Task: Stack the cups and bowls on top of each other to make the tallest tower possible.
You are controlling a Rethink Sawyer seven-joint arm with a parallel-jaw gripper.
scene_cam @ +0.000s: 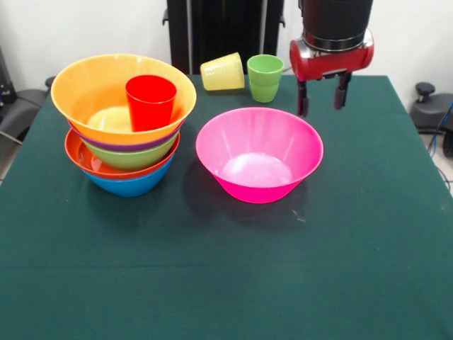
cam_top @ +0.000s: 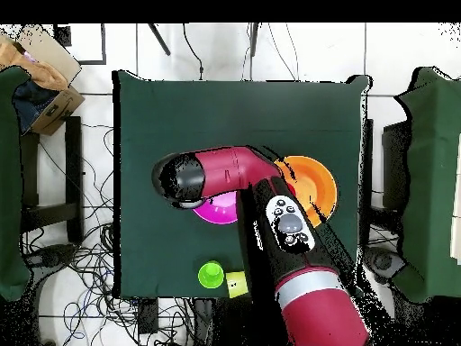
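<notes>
The tower (scene_cam: 122, 134) stands at the left: bowls nested with a blue one at the bottom, then red-orange, green, purple and a large yellow-orange bowl (scene_cam: 92, 88) (cam_top: 317, 185) on top. A red cup (scene_cam: 151, 101) stands upright inside that top bowl. The large pink bowl (scene_cam: 258, 152) (cam_top: 216, 210) sits alone at mid-table, mostly under the arm in the overhead view. Behind it a yellow cup (scene_cam: 222, 71) (cam_top: 236, 286) lies on its side beside an upright green cup (scene_cam: 265, 76) (cam_top: 212, 275). My gripper (scene_cam: 321, 99) hangs open and empty high above the table, just right of the pink bowl.
The dark green cloth (scene_cam: 354, 234) covers the whole table. A black stand (scene_cam: 225, 28) rises behind the two cups. In the overhead view, green-draped furniture (cam_top: 430, 180) flanks the table, with a cardboard box (cam_top: 43, 68) and floor cables (cam_top: 81, 270) nearby.
</notes>
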